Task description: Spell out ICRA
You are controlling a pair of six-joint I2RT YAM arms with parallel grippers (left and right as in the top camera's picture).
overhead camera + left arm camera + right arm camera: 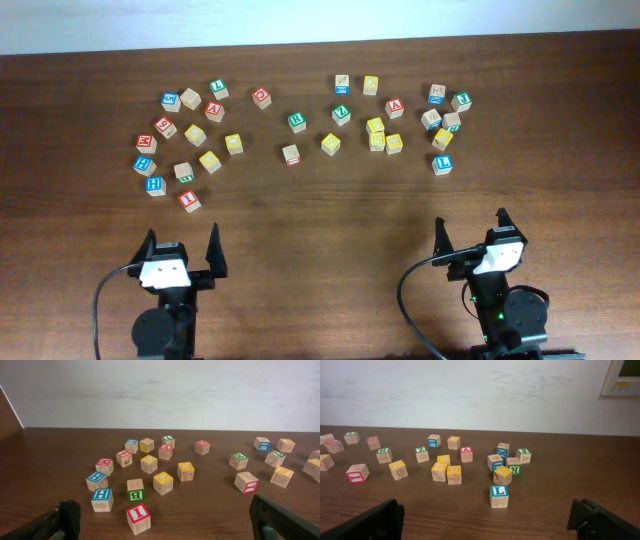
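Observation:
Several wooden letter blocks lie scattered over the far half of the brown table [320,230]. A red I block [189,200] is the nearest one to my left gripper [182,238]; in the left wrist view the I block [138,517] lies just ahead between the wide-open fingers [165,512]. A green B block [135,490] and a blue H block [102,499] lie behind it. A green R block [297,122] sits mid-table. My right gripper [471,222] is open and empty [485,510], with a blue L block [499,496] ahead of it. I cannot make out a C block.
The blocks form a left cluster [190,140], a middle scatter [330,143] and a right cluster [440,120]. A white wall [160,390] stands behind the table's far edge. The near strip around both arms is bare wood.

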